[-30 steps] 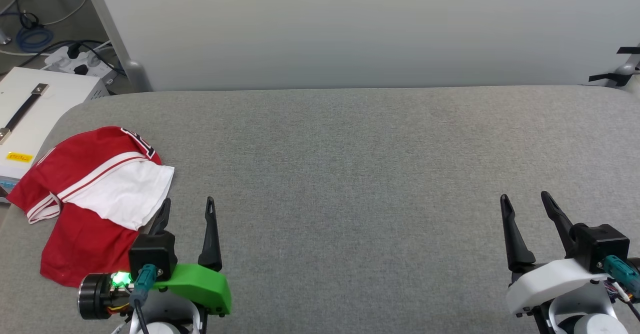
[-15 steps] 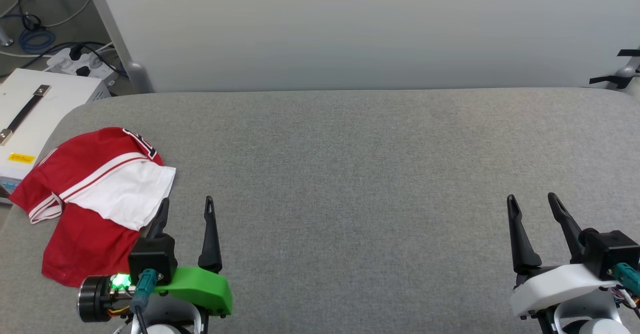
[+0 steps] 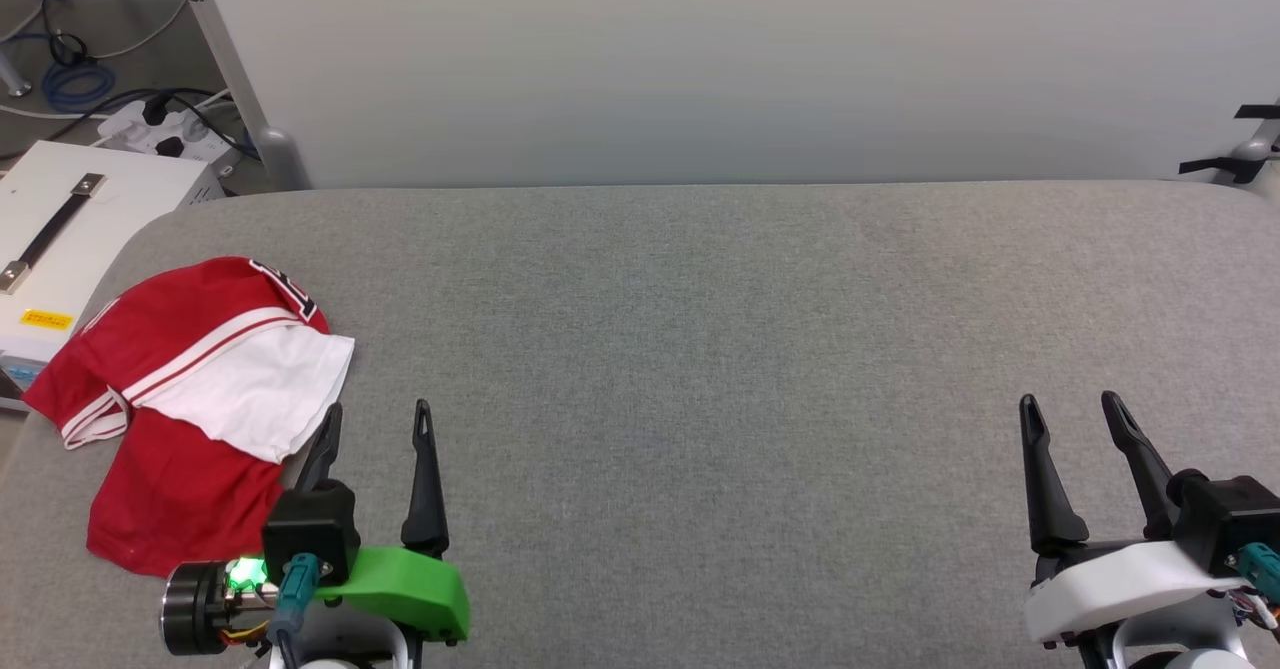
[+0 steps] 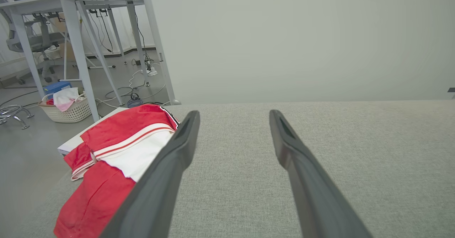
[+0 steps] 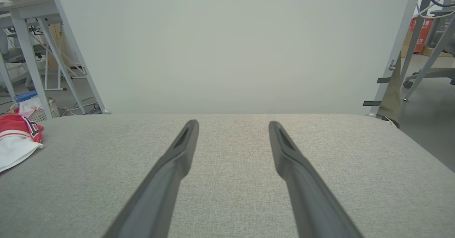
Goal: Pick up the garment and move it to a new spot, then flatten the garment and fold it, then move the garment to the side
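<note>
The garment (image 3: 190, 389), a red shirt with a white sleeve and striped trim, lies folded in a heap at the left end of the grey table (image 3: 700, 349). A bit of black print shows at its far edge. My left gripper (image 3: 378, 411) stands open just right of the garment's near edge, with nothing between its fingers. Through the left wrist view the garment (image 4: 117, 152) lies left of the left gripper (image 4: 233, 114). My right gripper (image 3: 1070, 404) is open and empty at the near right. The right wrist view catches the garment (image 5: 17, 138) at its left edge, far from the right gripper (image 5: 233, 123).
A pale panel (image 3: 700, 59) stands along the table's far edge. Left of the table sits a white box with a handle (image 3: 60, 239), with cables and a power strip (image 3: 160, 129) on the floor behind. A laundry basket (image 4: 69, 108) and table legs stand further left.
Both grippers have barely moved, still open. The head camera has tilted a little. The garment lies as before.
</note>
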